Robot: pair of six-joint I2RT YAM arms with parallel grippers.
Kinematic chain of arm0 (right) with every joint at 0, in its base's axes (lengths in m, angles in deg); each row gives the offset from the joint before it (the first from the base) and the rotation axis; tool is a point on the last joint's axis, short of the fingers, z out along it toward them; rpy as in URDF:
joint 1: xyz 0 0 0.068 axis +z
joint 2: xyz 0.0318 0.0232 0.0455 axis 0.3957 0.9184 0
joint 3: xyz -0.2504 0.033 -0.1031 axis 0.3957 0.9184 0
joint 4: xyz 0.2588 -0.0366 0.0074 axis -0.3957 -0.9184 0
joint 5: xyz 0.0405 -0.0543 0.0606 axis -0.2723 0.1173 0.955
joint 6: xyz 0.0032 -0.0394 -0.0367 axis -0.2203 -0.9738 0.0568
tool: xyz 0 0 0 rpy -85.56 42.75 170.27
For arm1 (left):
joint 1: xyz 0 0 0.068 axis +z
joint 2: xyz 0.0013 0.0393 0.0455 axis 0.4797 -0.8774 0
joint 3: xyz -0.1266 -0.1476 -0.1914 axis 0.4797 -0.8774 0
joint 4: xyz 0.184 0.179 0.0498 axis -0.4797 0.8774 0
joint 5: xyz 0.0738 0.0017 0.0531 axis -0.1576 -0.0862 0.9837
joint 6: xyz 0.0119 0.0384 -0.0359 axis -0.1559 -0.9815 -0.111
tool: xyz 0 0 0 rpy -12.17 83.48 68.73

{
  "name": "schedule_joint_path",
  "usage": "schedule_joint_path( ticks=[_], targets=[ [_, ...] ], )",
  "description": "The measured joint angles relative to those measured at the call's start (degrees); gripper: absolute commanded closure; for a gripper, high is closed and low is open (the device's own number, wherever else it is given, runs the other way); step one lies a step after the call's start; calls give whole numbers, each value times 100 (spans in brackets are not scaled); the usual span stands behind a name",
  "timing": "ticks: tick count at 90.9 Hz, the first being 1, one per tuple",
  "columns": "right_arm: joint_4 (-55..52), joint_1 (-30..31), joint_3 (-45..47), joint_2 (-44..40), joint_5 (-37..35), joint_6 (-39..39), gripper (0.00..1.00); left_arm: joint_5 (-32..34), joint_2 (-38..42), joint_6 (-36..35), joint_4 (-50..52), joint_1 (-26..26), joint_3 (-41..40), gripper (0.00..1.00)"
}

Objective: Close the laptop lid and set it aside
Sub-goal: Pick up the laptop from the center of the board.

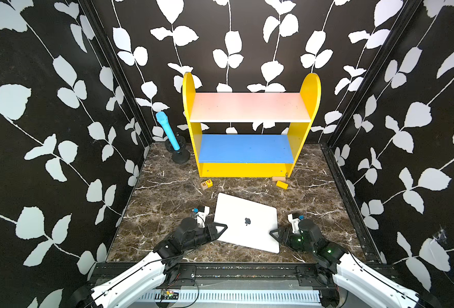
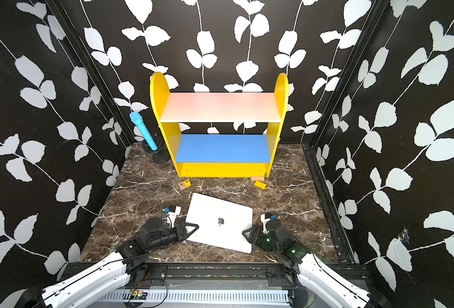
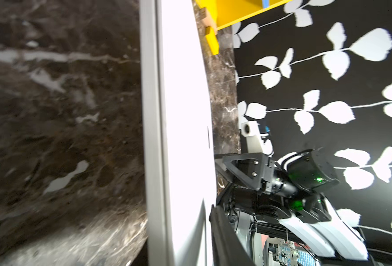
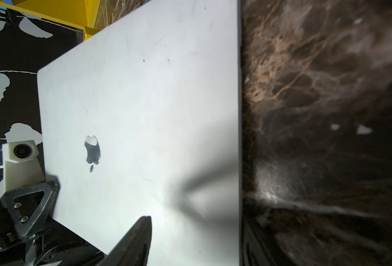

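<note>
Black left gripper (image 1: 221, 228) overlaps the laptop (image 1: 247, 221), lid (image 4: 132, 103) already down. Its long axis runs rightward to the right gripper (image 1: 273, 234) at the opposite edge. Neither claw has it clamped.

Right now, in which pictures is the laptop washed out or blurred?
Left wrist view: the laptop is burnt out to plain white, the table smeared. Right wrist view: laptop partly in shadow, logo sharp, table blurred. In both top views: all sharp.
</note>
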Motion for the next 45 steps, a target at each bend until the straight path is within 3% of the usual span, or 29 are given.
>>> schedule_joint_path(
  ticks=[37, 45],
  targets=[
    [-35, 9, 33, -295, 96, 166, 25, 44, 15, 286, -450, -9, 0, 99],
    [-35, 9, 33, -361, 92, 203, 22, 76, 59, 341, -450, -9, 0, 100]
  ],
)
